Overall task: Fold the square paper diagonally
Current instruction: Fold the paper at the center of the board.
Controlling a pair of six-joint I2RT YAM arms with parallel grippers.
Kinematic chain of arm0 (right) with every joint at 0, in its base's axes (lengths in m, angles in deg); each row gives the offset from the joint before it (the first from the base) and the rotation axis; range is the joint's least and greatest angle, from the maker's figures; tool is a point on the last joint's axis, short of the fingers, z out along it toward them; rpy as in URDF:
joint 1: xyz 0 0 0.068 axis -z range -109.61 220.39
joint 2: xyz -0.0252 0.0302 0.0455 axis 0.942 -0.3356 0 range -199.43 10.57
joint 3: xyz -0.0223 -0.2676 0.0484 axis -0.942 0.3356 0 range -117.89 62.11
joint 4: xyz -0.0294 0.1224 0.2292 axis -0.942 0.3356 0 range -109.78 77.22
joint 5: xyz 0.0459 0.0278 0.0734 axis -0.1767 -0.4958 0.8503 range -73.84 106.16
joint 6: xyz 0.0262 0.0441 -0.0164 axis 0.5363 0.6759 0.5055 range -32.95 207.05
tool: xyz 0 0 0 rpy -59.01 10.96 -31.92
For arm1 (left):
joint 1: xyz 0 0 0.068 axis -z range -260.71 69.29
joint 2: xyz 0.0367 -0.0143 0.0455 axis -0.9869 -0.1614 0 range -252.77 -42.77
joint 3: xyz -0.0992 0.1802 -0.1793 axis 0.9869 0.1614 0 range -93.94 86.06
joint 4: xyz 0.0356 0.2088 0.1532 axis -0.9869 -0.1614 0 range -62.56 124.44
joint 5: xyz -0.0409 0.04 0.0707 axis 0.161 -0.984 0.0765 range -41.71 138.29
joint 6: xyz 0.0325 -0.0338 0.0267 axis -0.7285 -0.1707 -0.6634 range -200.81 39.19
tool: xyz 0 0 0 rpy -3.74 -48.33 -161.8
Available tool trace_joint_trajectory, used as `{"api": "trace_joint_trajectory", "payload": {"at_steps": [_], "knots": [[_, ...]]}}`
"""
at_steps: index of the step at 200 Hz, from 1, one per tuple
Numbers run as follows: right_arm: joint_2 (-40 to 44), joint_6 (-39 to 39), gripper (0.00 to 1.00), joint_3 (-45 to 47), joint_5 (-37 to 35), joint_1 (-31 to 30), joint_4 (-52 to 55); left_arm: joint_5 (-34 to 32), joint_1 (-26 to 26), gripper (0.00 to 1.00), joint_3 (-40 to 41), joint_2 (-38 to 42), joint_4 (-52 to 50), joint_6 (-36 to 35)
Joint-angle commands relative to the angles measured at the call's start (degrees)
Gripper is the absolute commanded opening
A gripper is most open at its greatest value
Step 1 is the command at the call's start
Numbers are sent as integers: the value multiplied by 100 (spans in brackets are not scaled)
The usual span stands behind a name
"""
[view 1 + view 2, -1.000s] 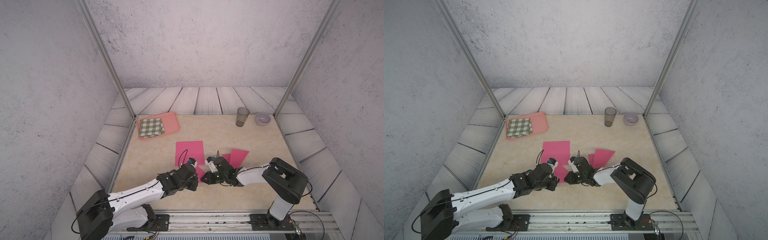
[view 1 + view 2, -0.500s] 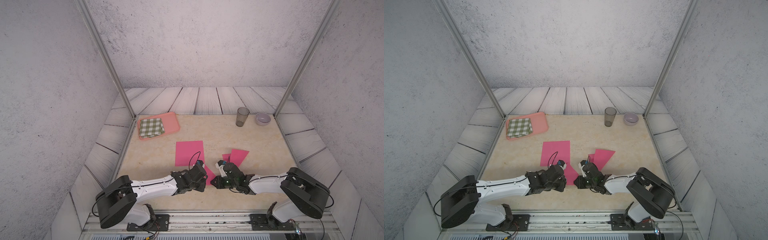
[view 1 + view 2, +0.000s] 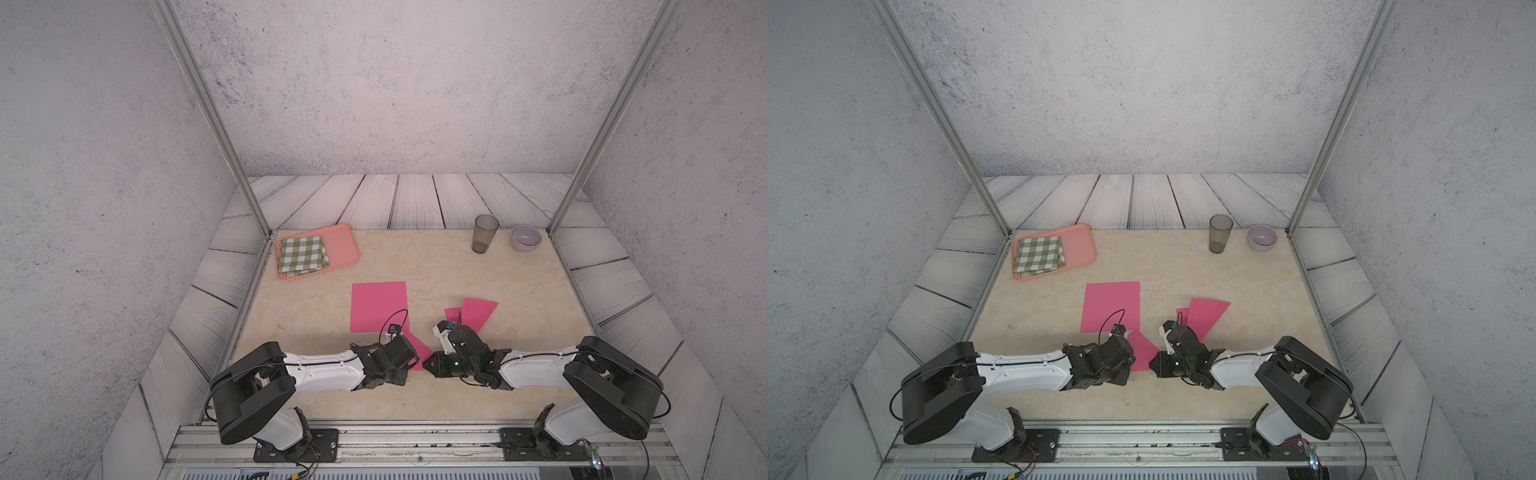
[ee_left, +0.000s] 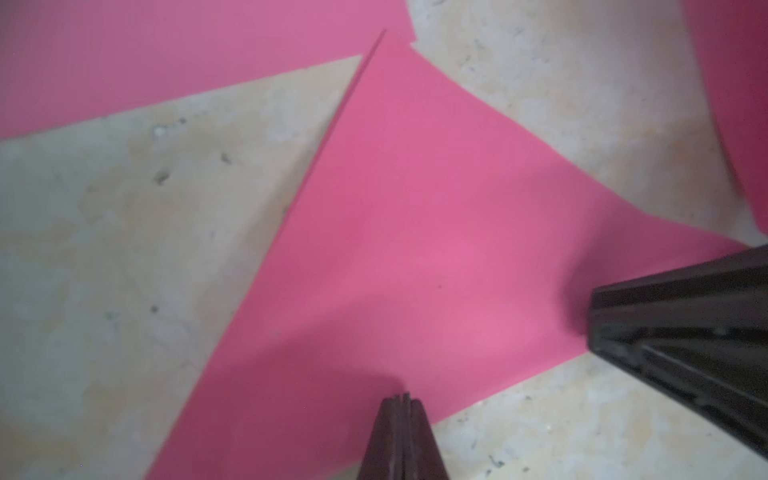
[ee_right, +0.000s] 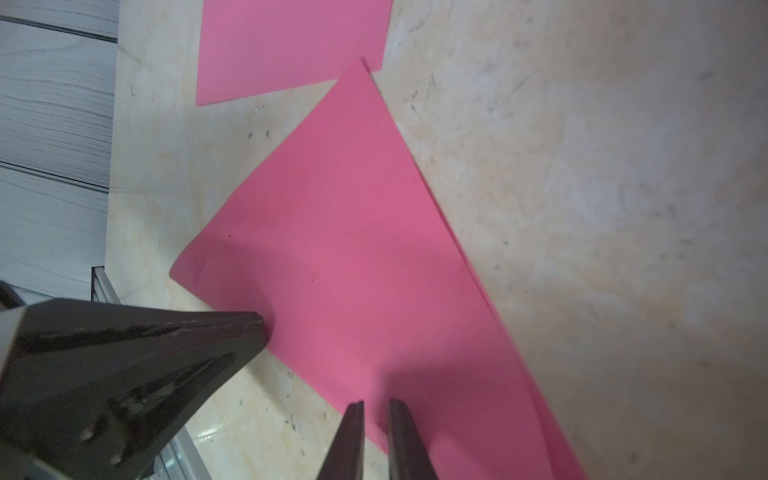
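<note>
Between left jaws (clenched) and right jaws (ajar), folded paper points its tip rearward.

A robotics lab cell is indicated: a bench enclosed by grey panel walls and aluminium posts, with robot arms mounted on a front rail.

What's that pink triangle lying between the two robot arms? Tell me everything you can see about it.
It is a pink paper, thin and matte, folded into a triangle; two layers show along one long edge. It lies flat on the beige marbled table near the front. Its far tip meets a corner of a flat pink sheet. The left arm's shut fingers and the right arm's slightly parted fingers seem to rest their tips on its near corners.
</note>
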Motion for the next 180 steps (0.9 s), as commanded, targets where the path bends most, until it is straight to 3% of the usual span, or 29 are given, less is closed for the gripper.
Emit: {"api": "trace_joint_trajectory", "payload": {"at_steps": [1, 131, 180], "knots": [[-10, -126, 17, 262, -329, 66, 1165, -460, 4, 0, 190, 108, -520, 150], [90, -283, 17, 252, -232, 66, 1376, -495, -275, 0, 750, 385, -791, 370], [-21, -326, 17, 210, -184, 66, 1340, -458, -457, 0, 953, 904, -1045, 495]]}}
